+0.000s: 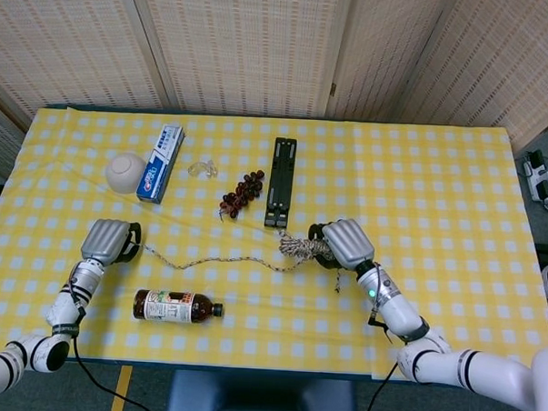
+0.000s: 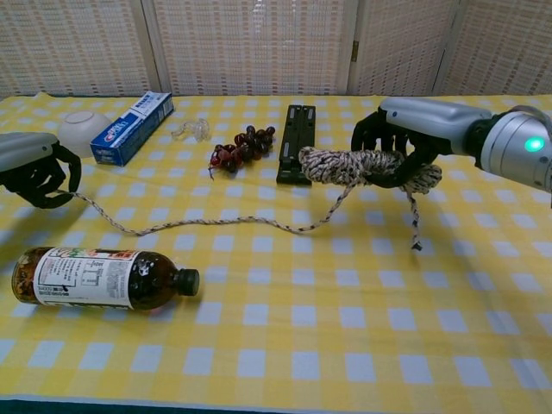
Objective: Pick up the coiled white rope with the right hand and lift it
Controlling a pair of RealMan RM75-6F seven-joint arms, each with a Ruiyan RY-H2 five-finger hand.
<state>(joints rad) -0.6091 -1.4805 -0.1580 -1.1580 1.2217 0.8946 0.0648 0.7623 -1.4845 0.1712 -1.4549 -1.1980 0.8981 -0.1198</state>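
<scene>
My right hand (image 2: 405, 138) (image 1: 345, 241) grips the coiled white rope (image 2: 345, 164) (image 1: 299, 248), fingers wrapped around the bundle, which hangs above the checked tablecloth. A short tail (image 2: 414, 220) dangles from the coil. A long strand (image 2: 207, 224) (image 1: 217, 259) runs left across the table to my left hand (image 2: 34, 168) (image 1: 107, 242), whose curled fingers hold its far end, slightly raised off the cloth.
A brown sauce bottle (image 2: 99, 278) lies on its side near the front left. Behind are a black bracket (image 2: 297, 142), a grape bunch (image 2: 240, 147), a toothpaste box (image 2: 131, 128), a white bowl (image 2: 82, 129) and a clear plastic piece (image 2: 191, 130).
</scene>
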